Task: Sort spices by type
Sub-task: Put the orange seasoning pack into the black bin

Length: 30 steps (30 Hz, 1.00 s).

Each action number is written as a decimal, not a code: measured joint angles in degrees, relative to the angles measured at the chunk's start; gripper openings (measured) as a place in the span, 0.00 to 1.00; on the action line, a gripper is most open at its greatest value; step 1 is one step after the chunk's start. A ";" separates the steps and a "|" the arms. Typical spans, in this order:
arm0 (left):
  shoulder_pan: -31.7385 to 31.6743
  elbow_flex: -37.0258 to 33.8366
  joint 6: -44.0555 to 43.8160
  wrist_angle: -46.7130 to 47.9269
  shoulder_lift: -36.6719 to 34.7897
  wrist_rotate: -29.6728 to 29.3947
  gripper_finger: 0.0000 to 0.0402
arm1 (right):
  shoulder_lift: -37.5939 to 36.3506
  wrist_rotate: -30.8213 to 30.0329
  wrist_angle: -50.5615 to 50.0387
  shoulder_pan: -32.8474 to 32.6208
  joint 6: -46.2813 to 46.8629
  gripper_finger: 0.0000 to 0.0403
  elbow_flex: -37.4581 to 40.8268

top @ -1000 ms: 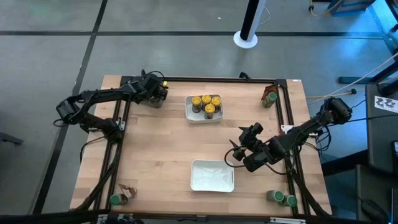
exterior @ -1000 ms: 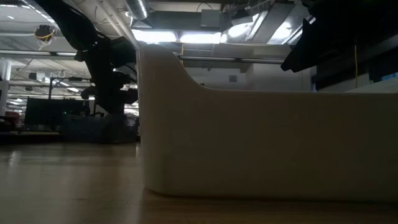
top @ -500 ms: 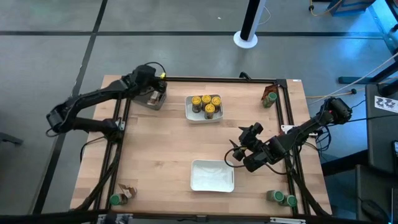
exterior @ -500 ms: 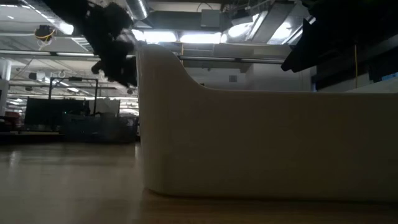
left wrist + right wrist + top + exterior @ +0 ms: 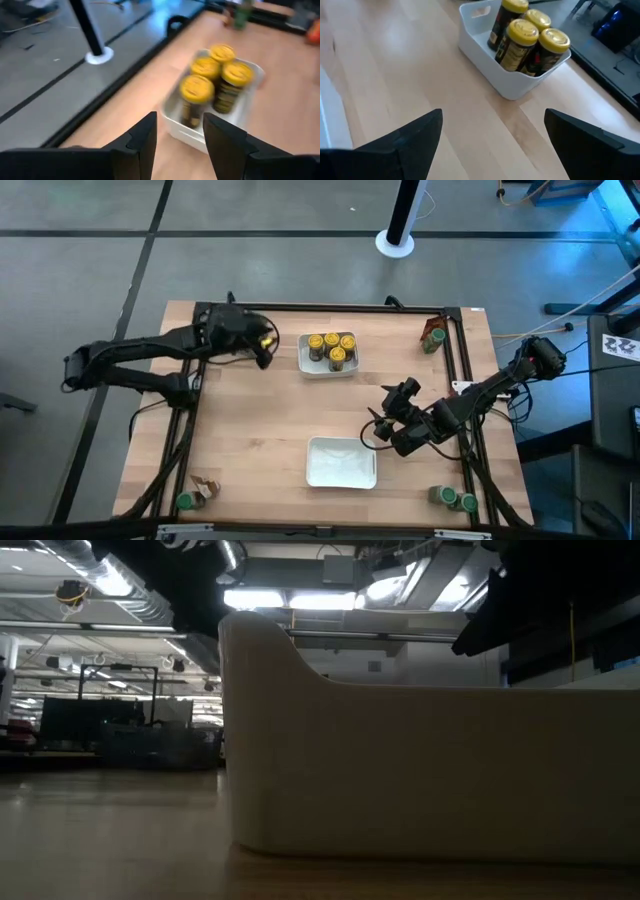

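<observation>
A lab or workshop hall: exposed ceiling ducts (image 5: 150,605), strip lights (image 5: 290,600), grey concrete floor (image 5: 90,260).

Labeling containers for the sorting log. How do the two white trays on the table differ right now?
The far white tray holds four yellow-lidded jars, all upright; the near white tray holds nothing visible. The far tray lies nearer the left end effector, the near tray beside the right end effector, which is open. Both are white, rectangular, flat on the wood and touched by neither arm.
</observation>
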<state>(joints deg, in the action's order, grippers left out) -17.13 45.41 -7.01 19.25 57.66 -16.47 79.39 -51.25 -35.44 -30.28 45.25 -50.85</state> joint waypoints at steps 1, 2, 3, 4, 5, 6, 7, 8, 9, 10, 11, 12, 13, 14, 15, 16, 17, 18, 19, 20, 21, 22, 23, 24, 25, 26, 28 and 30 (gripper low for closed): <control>1.50 -0.17 0.07 -0.23 0.23 -0.02 0.36 | 0.01 0.65 0.01 0.52 -0.09 0.87 0.00; 2.92 -0.60 0.15 -0.52 0.42 -0.02 0.36 | 0.01 1.60 -0.06 1.24 -0.03 0.87 -0.02; 4.20 -1.14 0.15 -0.62 0.47 -0.01 0.36 | 0.01 2.65 -0.44 2.16 -0.04 0.87 -0.21; 5.48 -1.74 0.14 -0.85 0.49 -0.02 0.36 | 0.01 3.80 -0.81 3.17 -0.06 0.87 -0.59; 6.66 -2.42 0.07 -1.54 0.49 -0.01 0.36 | 0.01 5.04 -1.52 4.27 -0.04 0.87 -1.09; 7.82 -3.13 0.07 -2.23 0.49 -0.02 0.36 | -0.01 6.05 -3.06 5.28 -0.06 0.87 -1.70; 8.91 -3.75 0.09 -2.43 0.49 -0.02 0.36 | -0.05 7.00 -5.16 6.36 -0.13 0.87 -2.46; 9.79 -4.23 0.48 -1.94 0.49 -0.02 0.36 | -0.06 7.71 -7.78 7.30 -0.13 0.87 -3.42; 10.61 -4.68 1.20 -1.67 0.49 -0.02 0.36 | -0.09 8.17 -10.70 8.24 -0.11 0.87 -4.56; 11.44 -5.05 1.44 -1.61 0.49 -0.02 0.36 | -0.16 8.54 -13.83 9.21 -0.03 0.87 -5.79; 12.18 -5.40 1.46 -1.56 0.49 -0.04 0.36 | -0.17 8.99 -17.43 10.14 0.30 0.87 -7.14; 12.88 -5.66 1.45 -1.18 0.49 -0.04 0.36 | -0.17 9.74 -21.71 11.06 0.86 0.87 -8.68; 13.57 -5.74 1.39 -0.33 0.49 -0.05 0.36 | -0.17 10.71 -25.96 12.12 1.51 0.87 -10.36; 14.23 -5.80 1.13 0.73 0.49 -0.06 0.36 | -0.17 11.43 -30.05 13.05 2.46 0.87 -12.02; 14.89 -5.80 0.74 1.62 0.49 -0.07 0.36 | -0.19 12.15 -33.73 13.93 3.42 0.87 -13.55; 15.58 -5.80 0.14 2.30 0.49 -0.09 0.36 | -0.19 12.80 -37.19 14.74 4.36 0.87 -14.95; 16.21 -5.80 -0.29 3.04 0.49 -0.12 0.36 | -0.19 13.55 -40.61 15.55 5.24 0.87 -16.38; 16.81 -5.80 -0.80 3.61 0.49 -0.12 0.36 | -0.19 14.24 -43.89 16.28 5.76 0.87 -17.76; 17.41 -5.80 -1.50 3.86 0.49 -0.13 0.36 | -0.19 14.86 -46.83 17.02 6.27 0.87 -19.01; 17.96 -5.80 -1.90 4.05 0.49 -0.13 0.36 | -0.23 15.54 -49.72 17.73 7.00 0.87 -20.09; 18.38 -5.80 -2.31 4.24 0.49 -0.14 0.36 | -0.23 16.30 -52.38 18.46 7.46 0.87 -21.02; 18.83 -5.80 -2.90 4.39 0.49 -0.13 0.36 | -0.23 17.17 -54.50 19.15 8.14 0.87 -21.73; 19.15 -5.80 -3.16 4.34 0.49 -0.15 0.36 | -0.29 18.34 -54.93 19.93 8.33 0.87 -22.07; 19.39 -5.80 -3.35 4.21 0.49 -0.19 0.36 | -0.73 20.01 -54.43 20.76 7.44 0.87 -22.08; 19.61 -5.80 -3.37 4.02 0.49 -0.18 0.36 | -1.48 21.99 -53.96 21.57 6.37 0.87 -21.82; 19.77 -5.80 -3.38 3.82 0.49 -0.20 0.36 | -1.90 23.58 -54.42 22.39 5.70 0.87 -21.84; 19.92 -5.80 -3.40 3.60 0.49 -0.22 0.36 | -2.45 25.74 -54.92 24.00 5.50 0.87 -21.81; 19.92 -5.82 -3.55 3.24 0.49 -0.22 0.36 | -3.22 27.89 -54.20 25.33 5.25 0.87 -21.06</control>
<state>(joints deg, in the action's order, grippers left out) 2.79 39.59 -10.56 22.49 58.15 -16.69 76.17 -23.36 -89.64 -4.94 50.50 -71.91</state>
